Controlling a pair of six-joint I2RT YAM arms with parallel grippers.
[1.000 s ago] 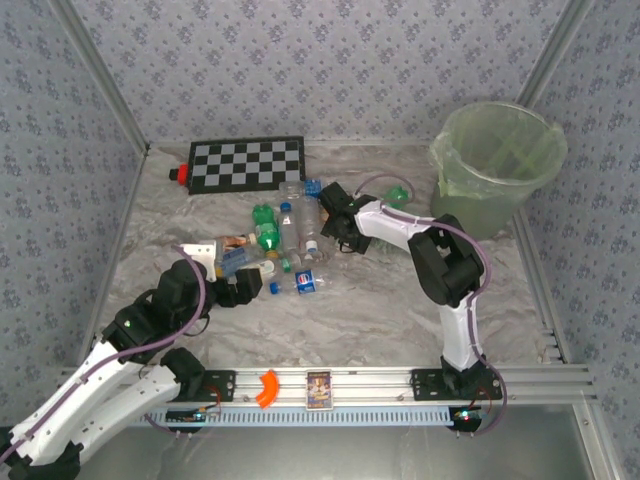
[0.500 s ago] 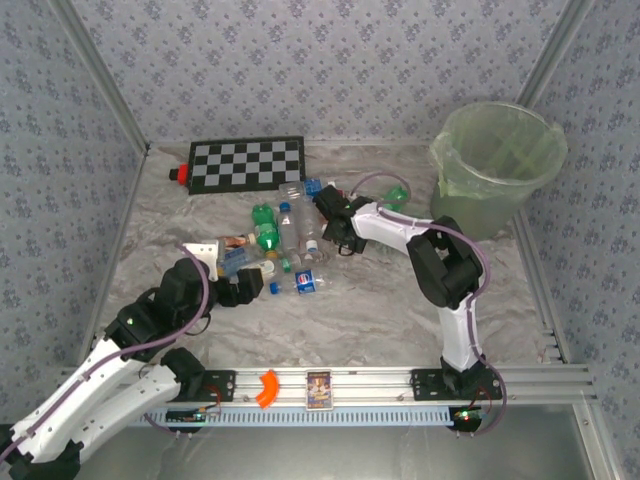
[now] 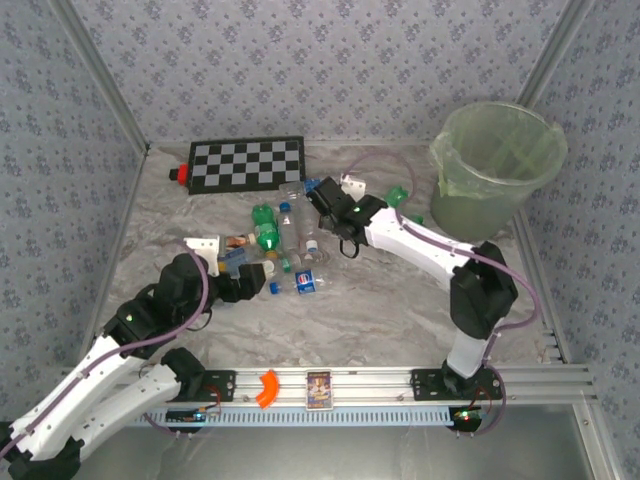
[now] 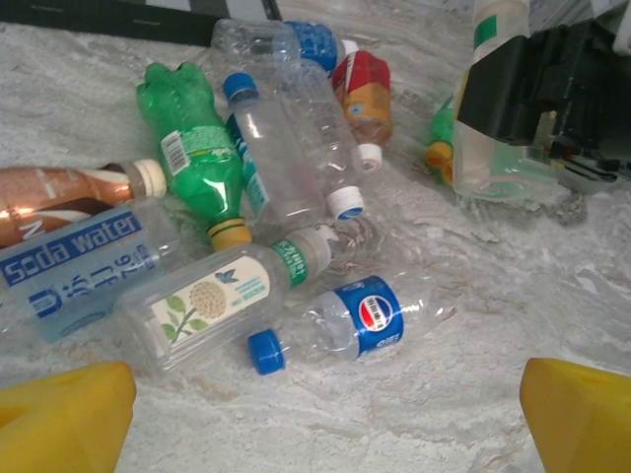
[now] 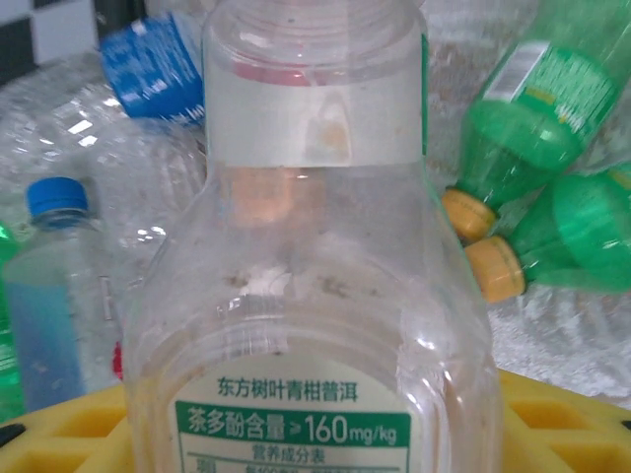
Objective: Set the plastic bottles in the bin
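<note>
Clear bottle (image 5: 315, 296) in my right gripper (image 3: 338, 200); label reads "160mg/kg" under Chinese characters. Yellow pads (image 5: 552, 414) clamp its sides. Right arm stretched long across table (image 3: 400, 300); bin (image 3: 470, 205) well off to gripper's right. My left gripper (image 4: 320, 419) wide open, held high, touching nothing; just ahead lie "Soda water" bottle (image 4: 74, 261) and Pepsi bottle (image 4: 355, 320).

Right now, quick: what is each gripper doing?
Left gripper: open, nothing between its fingers.
Right gripper: closed on a clear bottle with a green label.
</note>
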